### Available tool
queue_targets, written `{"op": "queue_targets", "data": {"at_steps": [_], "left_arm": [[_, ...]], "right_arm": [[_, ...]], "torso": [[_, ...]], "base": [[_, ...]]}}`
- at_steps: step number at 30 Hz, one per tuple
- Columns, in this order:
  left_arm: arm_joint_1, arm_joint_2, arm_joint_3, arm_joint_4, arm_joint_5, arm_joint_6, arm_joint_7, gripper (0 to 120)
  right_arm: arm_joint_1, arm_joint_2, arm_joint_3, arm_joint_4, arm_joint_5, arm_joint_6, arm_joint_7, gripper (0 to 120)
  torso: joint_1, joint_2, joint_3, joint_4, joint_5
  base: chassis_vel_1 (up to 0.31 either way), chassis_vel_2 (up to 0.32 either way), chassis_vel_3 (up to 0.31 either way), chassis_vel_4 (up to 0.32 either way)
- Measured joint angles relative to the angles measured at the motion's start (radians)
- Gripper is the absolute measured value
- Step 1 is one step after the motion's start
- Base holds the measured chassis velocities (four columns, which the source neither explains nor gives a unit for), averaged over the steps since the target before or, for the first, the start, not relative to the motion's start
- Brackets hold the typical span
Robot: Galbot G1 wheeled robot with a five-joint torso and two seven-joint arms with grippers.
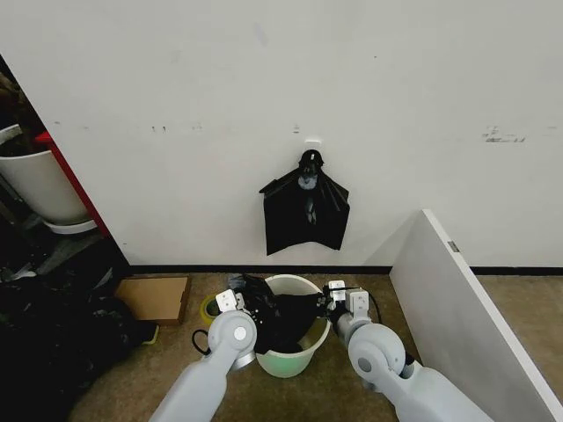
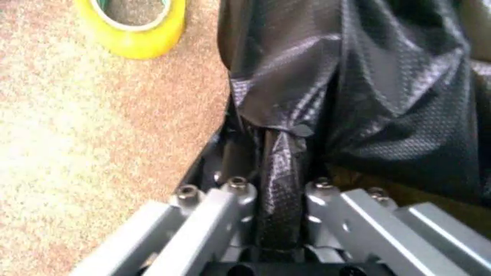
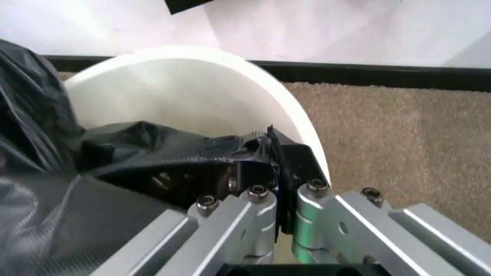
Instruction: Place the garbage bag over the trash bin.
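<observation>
White wall (image 1: 264,88) w/ black baseboard (image 1: 264,269), brown carpet (image 1: 519,308).

I'm working in a bare utility corner of some lab or storeroom: a scuffed white wall (image 1: 281,79) with a black baseboard (image 1: 264,269), brown carpet (image 1: 519,308), a leaning white panel (image 1: 466,308), a cardboard box (image 1: 157,297), a roll of yellow tape (image 2: 138,26) and spare black bags (image 1: 306,213) hung on a wall hook.
</observation>
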Motion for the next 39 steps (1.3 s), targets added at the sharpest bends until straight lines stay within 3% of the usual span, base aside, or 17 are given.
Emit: {"op": "queue_targets", "data": {"at_steps": [12, 24, 34, 39], "left_arm": [[0.054, 0.075, -0.047, -0.072, 0.04, -0.03, 0.064, 0], [0.145, 0.129, -0.045, -0.098, 0.269, -0.053, 0.194, 0], [0.238, 0.196, -0.073, -0.147, 0.441, -0.2, 0.443, 0], [0.255, 0.211, -0.081, -0.155, 0.467, -0.23, 0.493, 0]], "right_arm": [[-0.027, -0.002, 0.051, 0.044, -0.001, 0.022, -0.002, 0], [-0.055, -0.009, 0.075, 0.072, -0.027, 0.056, -0.014, 0], [-0.052, -0.008, 0.112, 0.017, -0.005, 0.068, -0.023, 0], [-0.055, -0.007, 0.135, -0.01, -0.003, 0.07, -0.033, 0]], "torso": [[0.0, 0.0, 0.0, 0.0001, -0.0001], [0.0, 0.0, 0.0, 0.0, 0.0001], [0.0, 0.0, 0.0, 0.0001, 0.0001], [0.0, 0.0, 0.0, 0.0001, 0.0]], "base": [[0.0, 0.0, 0.0, 0.0], [0.0, 0.0, 0.0, 0.0], [0.0, 0.0, 0.0, 0.0], [0.0, 0.0, 0.0, 0.0]]}}
